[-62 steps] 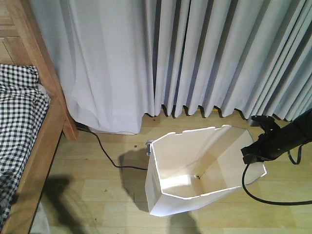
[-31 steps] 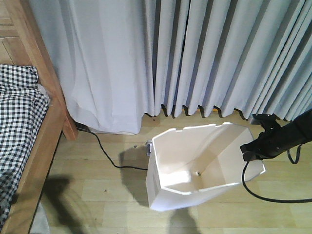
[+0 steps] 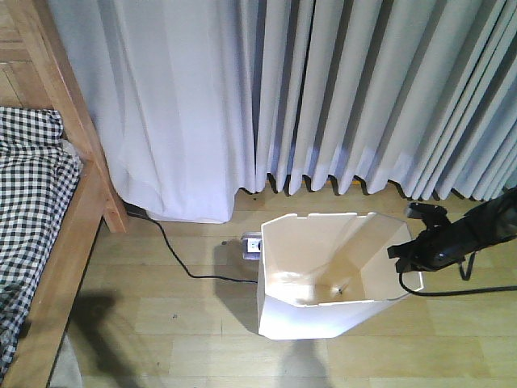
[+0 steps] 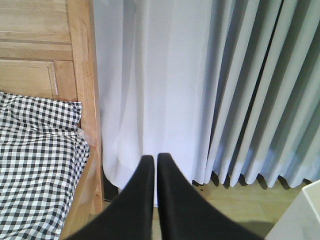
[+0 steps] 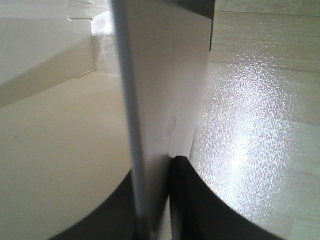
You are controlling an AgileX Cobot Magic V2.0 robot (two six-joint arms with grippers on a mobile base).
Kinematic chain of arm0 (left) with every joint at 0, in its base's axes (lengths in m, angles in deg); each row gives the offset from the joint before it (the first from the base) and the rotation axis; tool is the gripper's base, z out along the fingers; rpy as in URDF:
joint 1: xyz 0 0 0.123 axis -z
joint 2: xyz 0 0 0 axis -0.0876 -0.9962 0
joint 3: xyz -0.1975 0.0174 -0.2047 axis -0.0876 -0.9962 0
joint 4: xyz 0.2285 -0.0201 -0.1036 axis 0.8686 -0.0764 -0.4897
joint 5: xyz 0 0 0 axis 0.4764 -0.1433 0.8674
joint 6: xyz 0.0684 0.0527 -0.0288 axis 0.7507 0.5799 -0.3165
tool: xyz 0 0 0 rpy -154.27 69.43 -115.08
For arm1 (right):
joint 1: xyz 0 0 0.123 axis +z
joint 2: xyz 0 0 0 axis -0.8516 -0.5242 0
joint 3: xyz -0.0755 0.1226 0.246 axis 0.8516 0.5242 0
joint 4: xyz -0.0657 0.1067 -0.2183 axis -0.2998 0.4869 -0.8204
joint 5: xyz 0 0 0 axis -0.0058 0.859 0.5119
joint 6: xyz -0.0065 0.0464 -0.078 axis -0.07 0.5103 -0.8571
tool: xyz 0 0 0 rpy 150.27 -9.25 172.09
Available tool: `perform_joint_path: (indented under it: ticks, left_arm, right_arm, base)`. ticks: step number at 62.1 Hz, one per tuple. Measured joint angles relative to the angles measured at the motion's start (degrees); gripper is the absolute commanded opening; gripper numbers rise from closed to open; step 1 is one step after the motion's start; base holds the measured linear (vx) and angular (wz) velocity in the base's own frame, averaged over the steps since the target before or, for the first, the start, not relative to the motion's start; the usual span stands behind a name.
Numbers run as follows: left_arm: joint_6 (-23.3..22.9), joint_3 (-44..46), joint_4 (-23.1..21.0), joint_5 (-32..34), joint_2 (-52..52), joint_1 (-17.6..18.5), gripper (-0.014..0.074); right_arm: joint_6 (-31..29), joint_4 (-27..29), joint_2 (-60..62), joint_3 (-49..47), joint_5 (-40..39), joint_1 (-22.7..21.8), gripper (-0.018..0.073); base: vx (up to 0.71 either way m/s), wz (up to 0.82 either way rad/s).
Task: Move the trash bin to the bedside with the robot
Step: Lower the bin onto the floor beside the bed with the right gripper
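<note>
The right pincer [image 3: 406, 260] is clamped on the thin wall of the trash bin [image 3: 307, 317] at its rim. In the wrist view one black finger [image 5: 192, 200] lies outside the white wall and the other inside. The bin hangs off the floor at lower centre-right of the front view, well apart from the bed [image 3: 74, 242] along the left edge. Bare wooden floor [image 3: 161, 343] lies between them, crossed by a black cable [image 3: 184, 267]. A small grey block [image 3: 251, 243] sits just beside the bin's upper-left corner, near the hem of the pale curtain [image 3: 323, 97]. The left pincer [image 4: 155, 159] is nearly closed, holding nothing.
</note>
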Motion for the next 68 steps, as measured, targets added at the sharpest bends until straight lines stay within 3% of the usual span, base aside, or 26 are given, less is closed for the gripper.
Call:
perform_joint_path:
  ticks: [33, 50, 68]
  left_arm:
    - [0.0, 0.0, 0.0, 0.0, 0.0, 0.0, -0.0006]
    - [0.0, 0.0, 0.0, 0.0, 0.0, 0.0, -0.0006]
    - [0.0, 0.0, 0.0, 0.0, 0.0, 0.0, -0.0006]
  right_arm:
    - [4.7, 0.6, -19.4, -20.5, 1.8, 0.0, 0.0]
    - [11.6, -7.2, -22.4, -26.2, 5.5, 0.4, 0.0006]
    - [17.6, -16.7, -24.0, -29.1, 4.6, 4.1, 0.0011]
  base:
    - [0.0, 0.0]
    - [0.0, 0.0]
    - [0.0, 0.0]
